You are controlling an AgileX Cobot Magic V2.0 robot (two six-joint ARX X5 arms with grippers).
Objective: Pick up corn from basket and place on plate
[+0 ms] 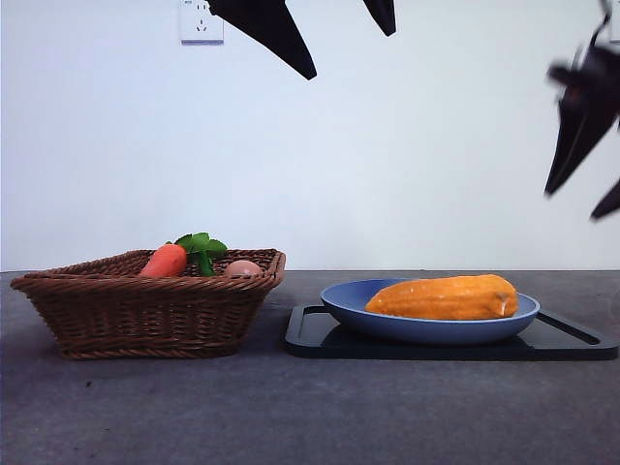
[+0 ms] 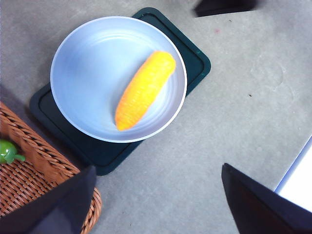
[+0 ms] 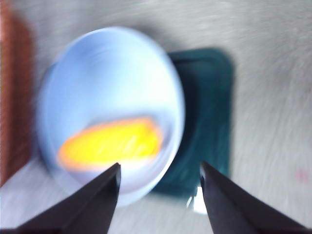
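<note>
The orange-yellow corn [image 1: 446,297] lies on its side in the light-blue plate [image 1: 426,330], with nothing holding it. It also shows on the plate [image 2: 92,63] as the corn [image 2: 145,89] in the left wrist view, and as a blurred corn [image 3: 112,144] on the plate [image 3: 112,73] in the right wrist view. The wicker basket [image 1: 145,310] stands left of the plate. My left gripper [image 2: 157,170] hangs open and empty high above the gap between basket and plate [image 1: 349,53]. My right gripper [image 3: 160,165] is open and empty, high at the right [image 1: 572,205].
The plate rests on a flat black tray [image 1: 572,341]. A carrot [image 1: 167,262] with green leaves and a small tan egg [image 1: 242,268] lie in the basket. A wall socket [image 1: 201,21] is on the white back wall. Grey table surface runs in front.
</note>
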